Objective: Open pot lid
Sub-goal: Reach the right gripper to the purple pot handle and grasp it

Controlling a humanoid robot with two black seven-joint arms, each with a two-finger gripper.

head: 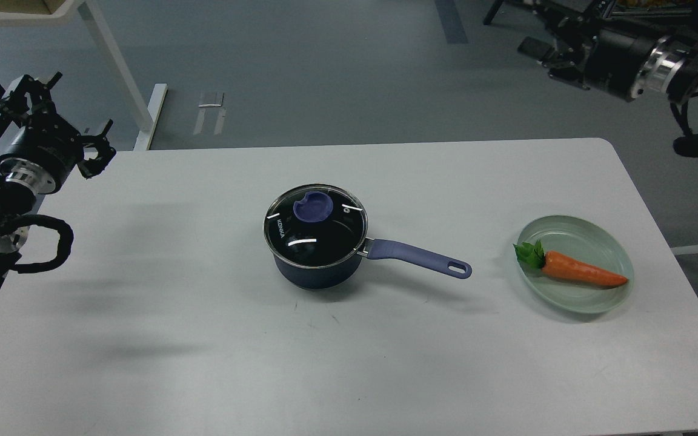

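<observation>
Glass lid [315, 225] sits closed on the blue saucepan [319, 266] at the table's [203, 351] centre. Left gripper [70, 130] hovers far left, jaws spread; right gripper [546, 42] far right, jaw state indiscernible. Carrot [579, 271] lies on a green plate [603, 236].

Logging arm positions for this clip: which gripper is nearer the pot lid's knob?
Left. The left gripper sits at the table's left edge, farther back than the knob; the right gripper is high beyond the table's far right corner.
</observation>
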